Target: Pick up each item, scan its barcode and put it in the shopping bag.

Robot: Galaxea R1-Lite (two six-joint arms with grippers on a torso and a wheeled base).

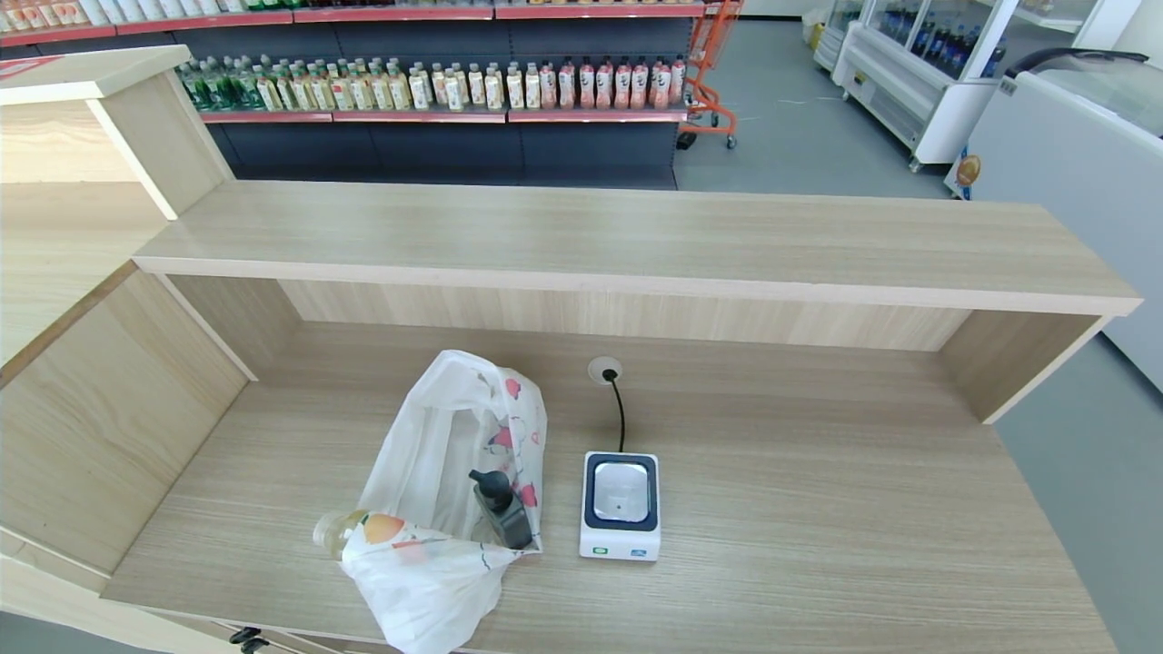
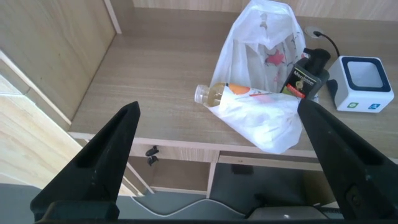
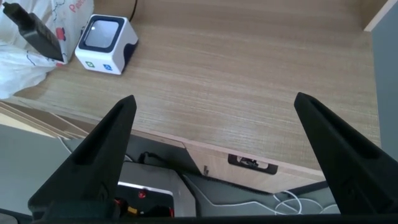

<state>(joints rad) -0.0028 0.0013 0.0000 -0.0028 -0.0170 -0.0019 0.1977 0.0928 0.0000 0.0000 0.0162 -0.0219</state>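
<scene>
Bright even overhead light flooding counter [image 1: 818, 545]. Scanner [image 1: 621, 490] window glaring pale. Upper ledge [image 1: 636, 236] shading recess at 12 o'clock. Wide-angle lens bowing straight edges at 3 and 9 o'clock.

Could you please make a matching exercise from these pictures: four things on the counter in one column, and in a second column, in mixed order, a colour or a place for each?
Things:
1. shopping bag
2. pump bottle
3. clear bottle
4. scanner

Descriptions:
A. white box with a dark-framed window on top
B. holds pale liquid, pokes out of the bag on the robot's left
C. white plastic with red and orange prints
D. dark, at the side of the bag nearest the scanner

Pairs: 1-C, 2-D, 3-B, 4-A.
</scene>
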